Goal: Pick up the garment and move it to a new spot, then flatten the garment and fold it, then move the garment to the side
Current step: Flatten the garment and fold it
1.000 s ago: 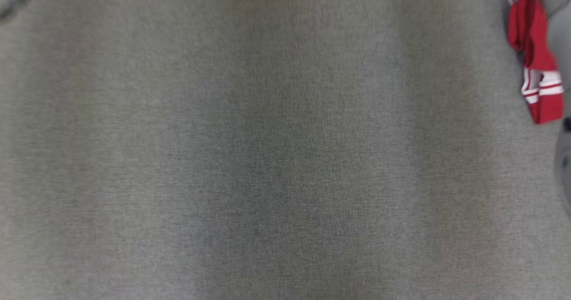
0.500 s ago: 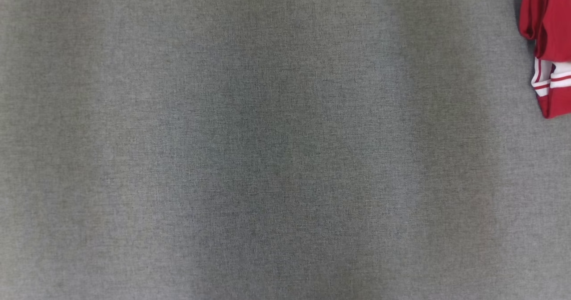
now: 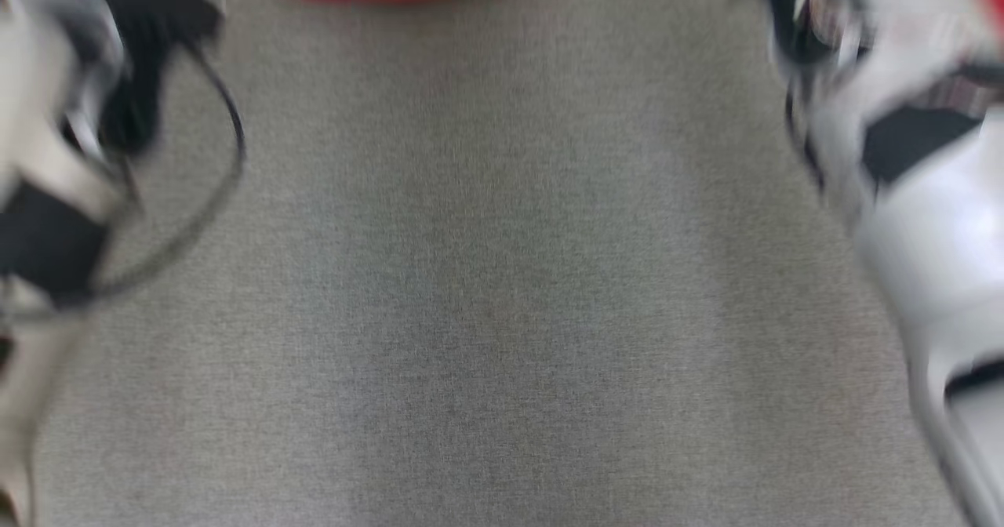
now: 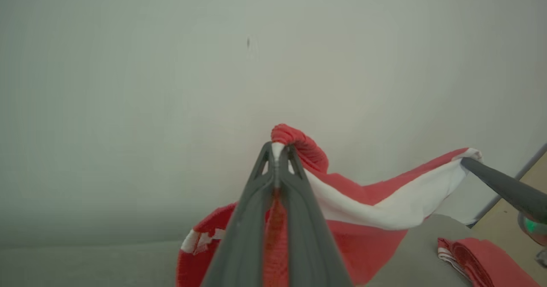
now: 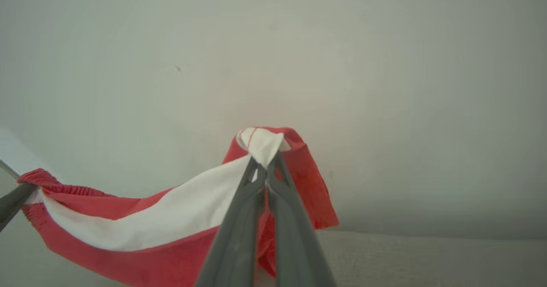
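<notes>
Where the garment is: the red and white garment (image 4: pixel 376 210) hangs in the air over the far part of the grey table (image 3: pixel 502 276), stretched between the two grippers. Its middle sags. I cannot tell if the lower edge touches the table.
Left gripper: the left gripper (image 4: pixel 277 147) is closed tight on a bunched red corner at the left end of the garment.
Right gripper: the right gripper (image 5: pixel 266 167) is closed completely on a white and red corner at the right end.
Other cloth: a folded red cloth (image 4: pixel 483 261) lies on the table at the right, near the table's edge.
Step, as I judge it: the garment is being carried to its new spot, and is not yet laid down for flattening.
Risk of slipping: each gripper pinches only a small corner. If the arms move apart too far, or swing quickly, one corner could pull out and the garment would hang from one side.
Risk of wrinkles: if the garment is lowered with this sag, the middle lands first and makes folds.
Risk of collision: if it is laid too far right, it could cover or drag the folded red cloth.
</notes>
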